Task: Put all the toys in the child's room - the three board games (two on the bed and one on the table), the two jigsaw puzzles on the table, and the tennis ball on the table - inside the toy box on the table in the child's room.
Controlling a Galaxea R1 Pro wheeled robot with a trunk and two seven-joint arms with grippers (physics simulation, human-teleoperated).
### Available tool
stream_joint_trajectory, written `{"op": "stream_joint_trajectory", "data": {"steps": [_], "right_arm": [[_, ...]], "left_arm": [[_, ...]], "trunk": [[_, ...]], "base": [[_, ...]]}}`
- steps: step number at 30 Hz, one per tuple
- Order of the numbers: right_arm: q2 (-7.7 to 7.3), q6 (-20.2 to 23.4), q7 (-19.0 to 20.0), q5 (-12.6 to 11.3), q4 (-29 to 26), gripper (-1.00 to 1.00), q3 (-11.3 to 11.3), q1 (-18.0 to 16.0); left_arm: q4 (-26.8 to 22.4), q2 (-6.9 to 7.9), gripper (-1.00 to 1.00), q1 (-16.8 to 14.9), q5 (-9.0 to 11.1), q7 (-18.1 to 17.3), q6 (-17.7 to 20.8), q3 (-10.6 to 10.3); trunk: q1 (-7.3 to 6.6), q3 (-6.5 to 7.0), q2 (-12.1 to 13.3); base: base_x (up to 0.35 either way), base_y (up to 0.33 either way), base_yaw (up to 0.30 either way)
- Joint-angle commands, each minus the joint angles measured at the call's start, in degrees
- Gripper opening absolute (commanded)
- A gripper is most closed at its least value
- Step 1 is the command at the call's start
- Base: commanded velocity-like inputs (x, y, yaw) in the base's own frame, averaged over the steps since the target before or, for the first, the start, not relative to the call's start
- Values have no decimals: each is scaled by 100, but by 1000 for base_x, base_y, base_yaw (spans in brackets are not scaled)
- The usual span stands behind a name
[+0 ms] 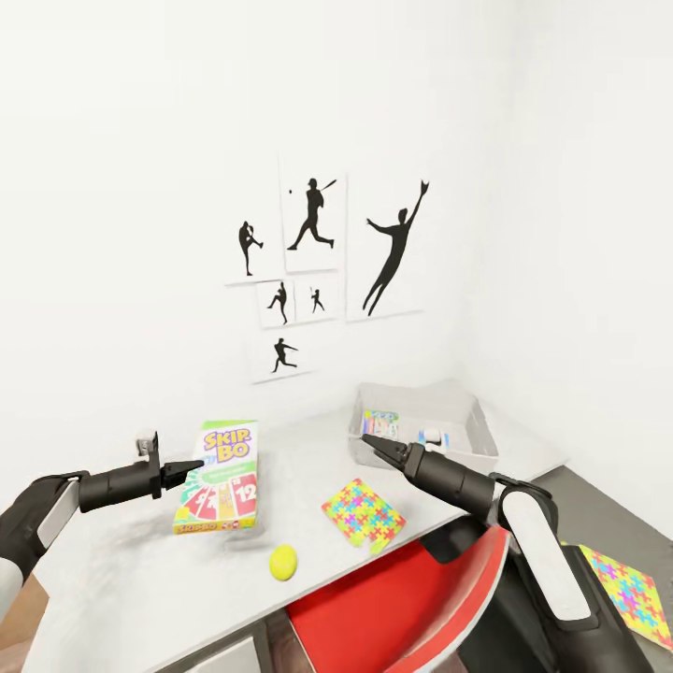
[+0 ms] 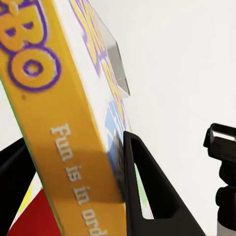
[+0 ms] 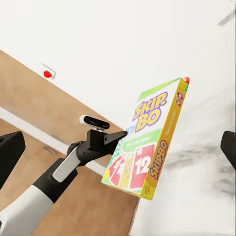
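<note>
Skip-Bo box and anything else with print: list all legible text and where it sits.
"SKIP BO": cover of the board game box, held in the left gripper.
"12": red card on that cover.
"SKIPBO": its yellow side edge, right wrist view.
"Fun is in ord...": opposite edge, cut off, left wrist view.
Print on items inside the toy box: too small to read.

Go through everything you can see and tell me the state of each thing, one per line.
Skip-Bo box: gripped at its edge, tilted off the table.
Left gripper: shut on the Skip-Bo box.
Right gripper: empty, hovering by the toy box.
Toy box: open, holding some items.
Jigsaw puzzle: flat on the table.
Tennis ball: resting on the table.
</note>
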Motion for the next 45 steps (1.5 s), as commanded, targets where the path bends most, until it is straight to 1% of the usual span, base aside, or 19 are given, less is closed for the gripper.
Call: {"op": "stream_joint_trajectory", "data": {"steps": [1,11,17,24,29,37,41,45], "right_arm": [[-3,-5,37,30,2,100,1,-4],[-3,-89,55,30,2,100,1,-4],[-3,-91,48,34,2,100,1,-4],[-11,-86,63,30,2,100,1,-4],[-12,-85,66,30,2,100,1,-4],[-12,-85,73,30,2,100,1,-4],[-12,-85,66,30,2,100,1,-4],[-12,-85,66,30,2,100,1,-4]], "left_arm": [[-1,1,-100,-4,17,-4,45,2],[-1,2,-100,-4,10,0,41,9],[-1,9,-100,-2,10,0,41,11],[-1,11,-100,-4,11,4,33,11],[-1,17,-100,-4,11,1,32,11],[-1,12,-100,-3,17,1,32,11],[-1,11,-100,-4,18,0,32,7],[-1,11,-100,-4,18,4,32,8]], "trunk": [[3,-6,-9],[3,-4,-9],[3,-4,-9],[3,-4,-9],[3,-4,-9],[3,-4,-9],[3,-4,-9],[3,-4,-9]], "base": [[0,-302,-6],[0,-303,10],[9,-293,201],[130,-176,42],[194,-117,100],[207,-14,75],[73,-1,39],[140,0,198]]}}
